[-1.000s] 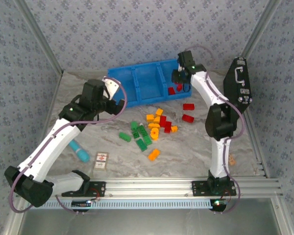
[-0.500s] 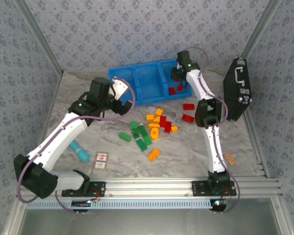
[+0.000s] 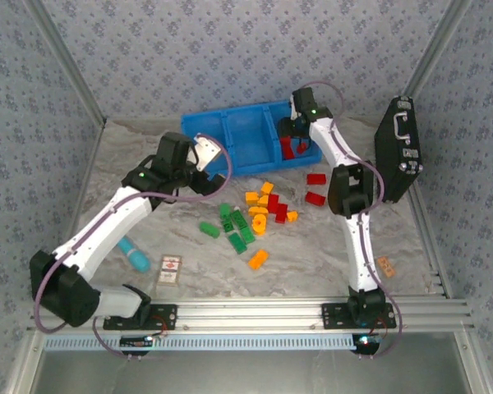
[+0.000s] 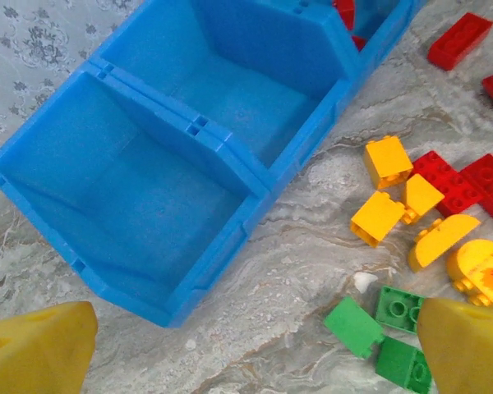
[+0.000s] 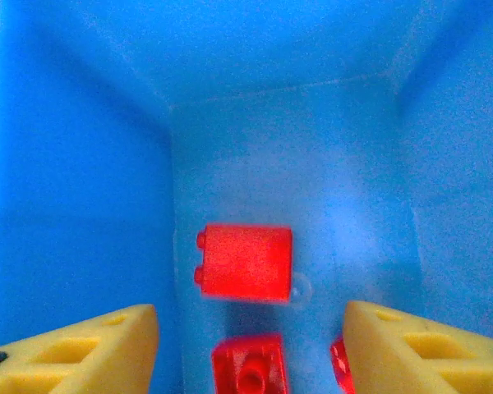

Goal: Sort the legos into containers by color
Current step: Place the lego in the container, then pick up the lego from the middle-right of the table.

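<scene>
Table (image 3: 329, 246) is a grey marbled slab with patterned walls around it. The biggest thing on it is the blue bin (image 3: 248, 131), sitting at the far side a bit skewed, split into three open compartments side by side. Over on the right, a black case (image 3: 398, 148) with a metal handle stands on edge by the wall.

The right gripper (image 3: 294, 131) hangs over the bin's right-hand compartment, and its wrist camera looks straight down into it. Its yellow fingers (image 5: 74, 349) are parted to a middling gap, with nothing pinched between them. The left gripper (image 3: 204, 156) is spread really wide and holds nothing, at the near edge of the bin's left end. From its wrist view, the left and middle compartments show bare blue floor.

A light-blue cylinder (image 3: 134, 254) lies near the left arm, with a small printed card (image 3: 171, 269) just to its right, not touching.

As for the bricks (image 3: 259, 213), most sit in a loose cluster mid-table:
- The green ones (image 3: 234, 226) are on the left side.
- Orange-yellow and red are mixed on the right side.
- One orange brick (image 3: 258, 259) is off on its own, nearer the arms.
- Two red ones (image 3: 315, 179) are apart to the right.

The right compartment is all red. One red brick (image 5: 245, 263) lies on the floor, another (image 5: 248, 365) sits just below it in that view, and a sliver of a third shows by the right finger.
</scene>
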